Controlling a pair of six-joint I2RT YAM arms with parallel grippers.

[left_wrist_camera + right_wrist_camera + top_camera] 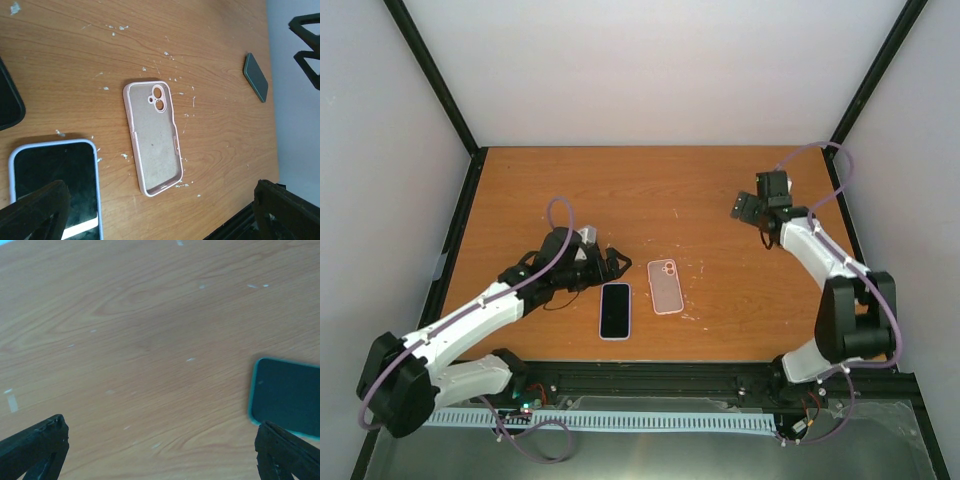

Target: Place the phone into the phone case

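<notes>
My left claw (pixel 610 262) hangs well above the wooden table (pixel 700 190) with its fingers spread wide apart, holding nothing. The phone (pixel 615 310) lies flat at my claw's 6 o'clock in the overhead view. Its dark screen faces up and a pale lilac rim runs round it. In my left wrist view its near end sits under my left finger (pixel 35 212), though the two do not touch. The phone case (pixel 666 285) lies just beside the phone at its 2 o'clock, apart from it. It is pink, its hollow side faces up, and its camera cut-out is at the far end. The phone is not in the case. White flecks dot the wood around the case. My right claw (pixel 748 207) is well apart from both, at the case's 2 o'clock, and it too is open wide and empty. From my right wrist, a dark teal-edged slab (pixel 287 397) lies flat on the wood at 4 o'clock, near my right finger (pixel 285 452), blurred at its edge.
</notes>
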